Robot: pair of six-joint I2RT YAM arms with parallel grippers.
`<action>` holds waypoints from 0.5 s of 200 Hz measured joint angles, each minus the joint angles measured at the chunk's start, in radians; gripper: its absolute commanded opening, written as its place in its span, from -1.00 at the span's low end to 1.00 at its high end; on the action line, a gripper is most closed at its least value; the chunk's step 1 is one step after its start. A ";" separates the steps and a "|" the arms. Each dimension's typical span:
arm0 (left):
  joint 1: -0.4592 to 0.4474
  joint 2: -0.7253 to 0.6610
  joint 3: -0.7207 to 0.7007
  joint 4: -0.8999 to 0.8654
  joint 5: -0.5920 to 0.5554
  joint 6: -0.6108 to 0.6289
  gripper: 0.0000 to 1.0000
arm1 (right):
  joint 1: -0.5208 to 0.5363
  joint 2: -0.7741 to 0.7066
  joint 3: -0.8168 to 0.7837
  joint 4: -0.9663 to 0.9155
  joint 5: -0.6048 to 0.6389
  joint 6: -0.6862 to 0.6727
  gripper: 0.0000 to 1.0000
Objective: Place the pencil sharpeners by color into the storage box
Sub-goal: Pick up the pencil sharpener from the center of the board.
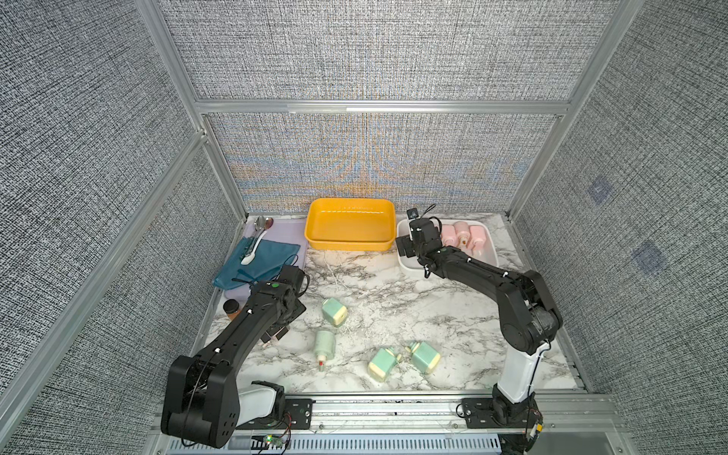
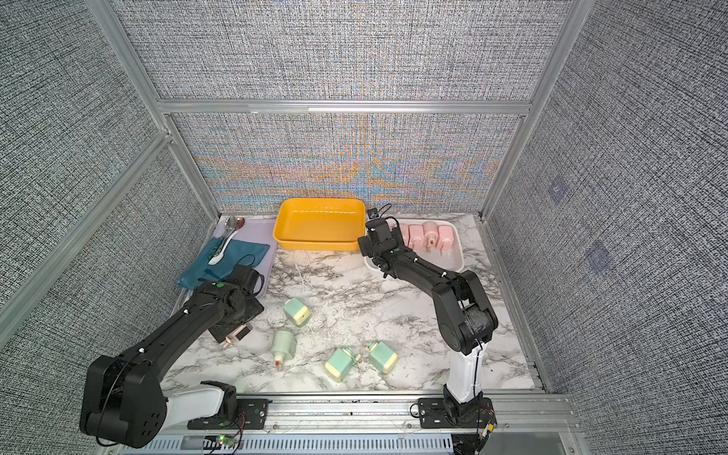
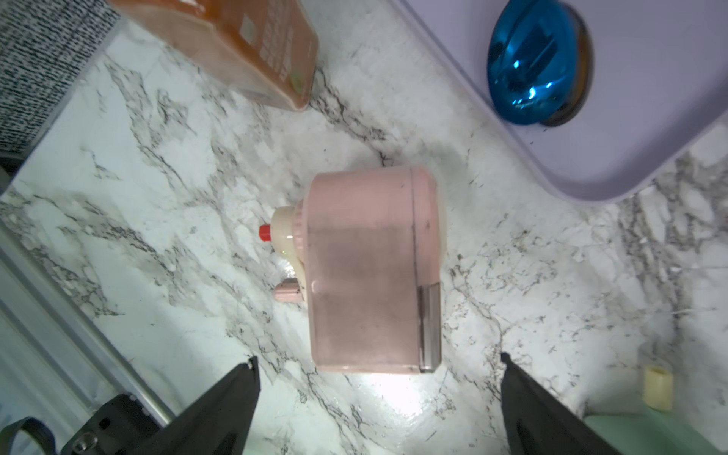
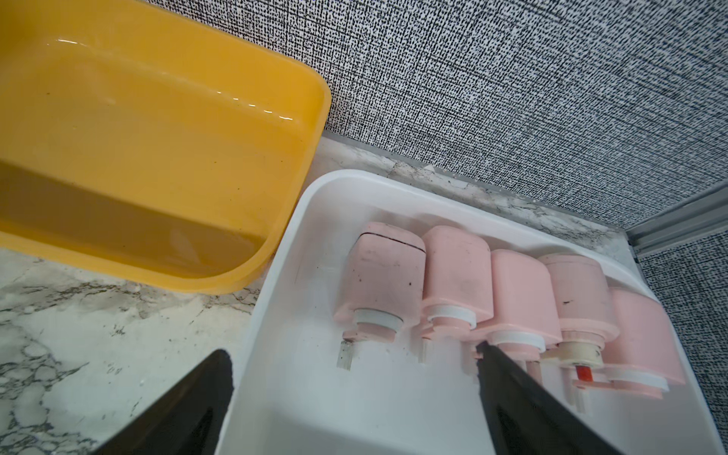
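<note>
One pink sharpener [image 3: 370,272] lies on its side on the bench [image 3: 157,197], crank end toward the frame rail. It sits just ahead of the left tool [image 3: 378,356], whose jaws stand wide apart and touch nothing. A jar [image 3: 236,47] and a lilac tray [image 3: 650,130] are near it.

Five more pink sharpeners [image 4: 457,272] lie side by side in the white box [image 4: 335,185] at the back right, cranks toward the right tool [image 4: 353,348]. That tool is also spread wide and holds nothing. It hangs at the box's corner beside the yellow box [image 4: 275,157], though whether a tip touches the rim I cannot tell.

Four green sharpeners [image 1: 335,312] [image 1: 325,343] [image 1: 382,364] [image 1: 425,356] lie loose on the bench between the arms. The front two almost touch.
</note>
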State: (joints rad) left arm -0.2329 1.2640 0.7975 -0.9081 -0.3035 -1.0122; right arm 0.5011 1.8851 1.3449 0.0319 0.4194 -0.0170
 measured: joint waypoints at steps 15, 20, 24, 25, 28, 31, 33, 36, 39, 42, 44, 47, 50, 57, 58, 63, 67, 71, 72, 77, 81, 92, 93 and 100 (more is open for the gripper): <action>0.015 -0.002 -0.028 0.028 0.025 0.022 0.99 | 0.004 0.000 0.000 -0.003 0.011 -0.007 0.98; 0.018 -0.002 -0.039 0.043 0.035 0.032 0.98 | 0.005 0.000 0.000 -0.003 0.014 -0.007 0.98; 0.021 -0.001 -0.048 0.056 0.047 0.042 0.97 | 0.006 0.001 0.000 -0.003 0.016 -0.007 0.98; 0.021 -0.001 -0.050 0.058 0.048 0.043 0.97 | 0.007 0.001 0.000 -0.003 0.016 -0.007 0.98; 0.021 0.000 -0.054 0.063 0.052 0.045 0.96 | 0.009 0.002 0.000 -0.003 0.018 -0.007 0.98; 0.021 0.003 -0.059 0.069 0.056 0.049 0.95 | 0.009 0.002 0.000 -0.003 0.018 -0.008 0.98; 0.021 0.004 -0.061 0.072 0.059 0.051 0.95 | 0.009 0.003 0.000 -0.003 0.018 -0.008 0.98; 0.021 0.007 -0.064 0.077 0.064 0.056 0.94 | 0.010 0.004 0.002 -0.004 0.019 -0.008 0.98; 0.021 0.010 -0.066 0.082 0.068 0.063 0.93 | 0.010 0.006 0.002 -0.006 0.020 -0.008 0.98; 0.021 0.014 -0.068 0.087 0.070 0.068 0.93 | 0.011 0.008 0.004 -0.006 0.021 -0.008 0.98; 0.021 0.016 -0.069 0.089 0.071 0.071 0.92 | 0.012 0.008 0.005 -0.006 0.021 -0.008 0.98; 0.022 0.018 -0.069 0.093 0.071 0.074 0.91 | 0.013 0.010 0.006 -0.006 0.022 -0.008 0.98; 0.022 0.021 -0.070 0.097 0.070 0.078 0.91 | 0.014 0.011 0.007 -0.008 0.023 -0.008 0.98; 0.022 0.026 -0.070 0.106 0.069 0.089 0.88 | 0.017 0.014 0.010 -0.009 0.025 -0.008 0.98; 0.022 0.026 -0.071 0.106 0.069 0.090 0.88 | 0.018 0.015 0.010 -0.009 0.025 -0.008 0.98; 0.023 0.027 -0.071 0.110 0.068 0.095 0.88 | 0.021 0.016 0.011 -0.010 0.025 -0.008 0.98; 0.023 0.027 -0.072 0.114 0.066 0.097 0.87 | 0.023 0.017 0.013 -0.010 0.025 -0.008 0.98; 0.023 0.026 -0.073 0.119 0.065 0.100 0.86 | 0.024 0.018 0.014 -0.011 0.025 -0.008 0.98; 0.023 0.025 -0.074 0.121 0.065 0.103 0.86 | 0.024 0.018 0.014 -0.011 0.025 -0.008 0.98; 0.023 0.023 -0.077 0.126 0.062 0.111 0.86 | 0.028 0.021 0.017 -0.013 0.026 -0.010 0.98; 0.023 0.021 -0.079 0.129 0.058 0.119 0.85 | 0.030 0.023 0.018 -0.013 0.027 -0.012 0.98; 0.023 0.015 -0.088 0.140 0.047 0.123 0.84 | 0.034 0.027 0.022 -0.016 0.029 -0.012 0.98; 0.023 0.014 -0.089 0.140 0.046 0.124 0.84 | 0.034 0.027 0.022 -0.017 0.029 -0.012 0.98; 0.023 0.013 -0.095 0.148 0.042 0.130 0.82 | 0.036 0.030 0.022 -0.019 0.031 -0.012 0.98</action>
State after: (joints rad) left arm -0.2096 1.2770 0.7025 -0.7601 -0.2619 -0.8822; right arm 0.5369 1.9152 1.3670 0.0132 0.4503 -0.0292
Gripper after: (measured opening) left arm 0.921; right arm 0.990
